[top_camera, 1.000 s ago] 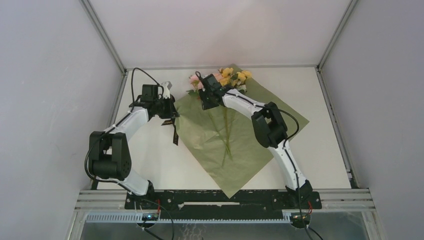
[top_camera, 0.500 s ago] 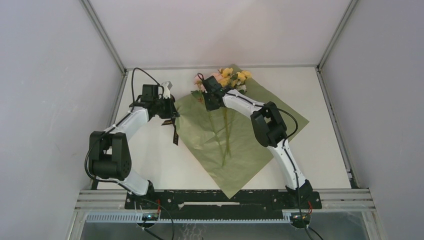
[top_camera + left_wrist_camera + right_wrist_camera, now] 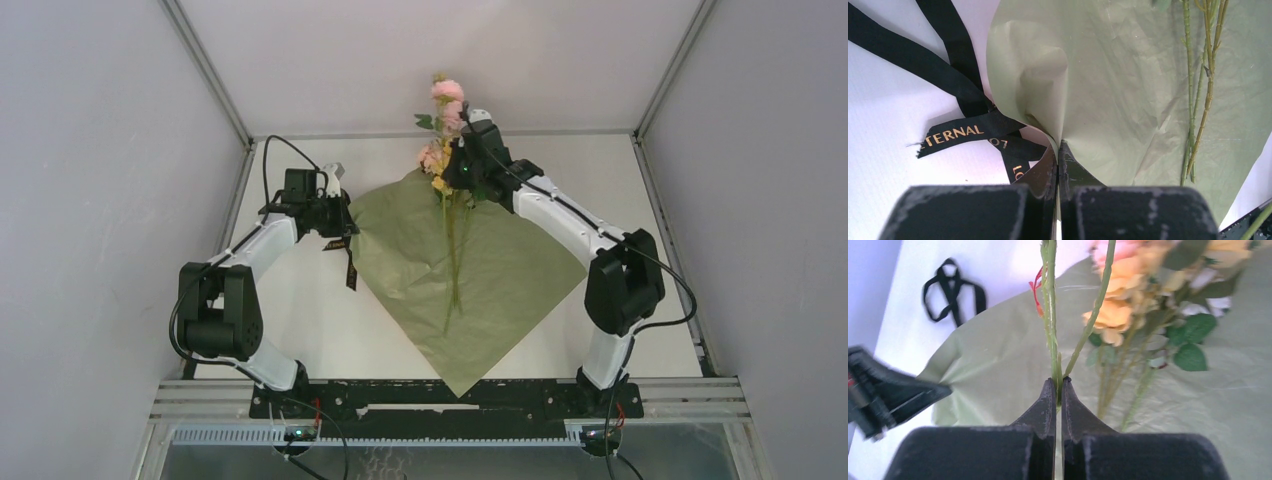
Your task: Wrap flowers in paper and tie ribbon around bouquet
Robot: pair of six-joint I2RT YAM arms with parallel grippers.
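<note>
We see the right gripper [image 3: 1058,386] pinched shut on stems of the flowers [image 3: 1115,307], blooms up over the far corner of the paper [image 3: 490,270], other stems trailing across its green face. The left gripper [image 3: 1058,150] clamps the sheet's left corner; the ribbon [image 3: 955,134] lies tangled just beside it on the table [image 3: 300,320].

The left arm [image 3: 262,240] folds its elbow close above its base at the near left, and the forearm reaches forward and inward. The left gripper [image 3: 1057,150] sits low over the table, with both jaws pressed together on a raised fold at the edge of the paper [image 3: 1108,75]. The right arm [image 3: 565,212] carries its elbow out to the right, and the forearm stretches far forward toward the centre line. The right gripper [image 3: 1058,385] is held above the table, with its jaws closed flat on thin stems of the flowers [image 3: 1115,310].
</note>
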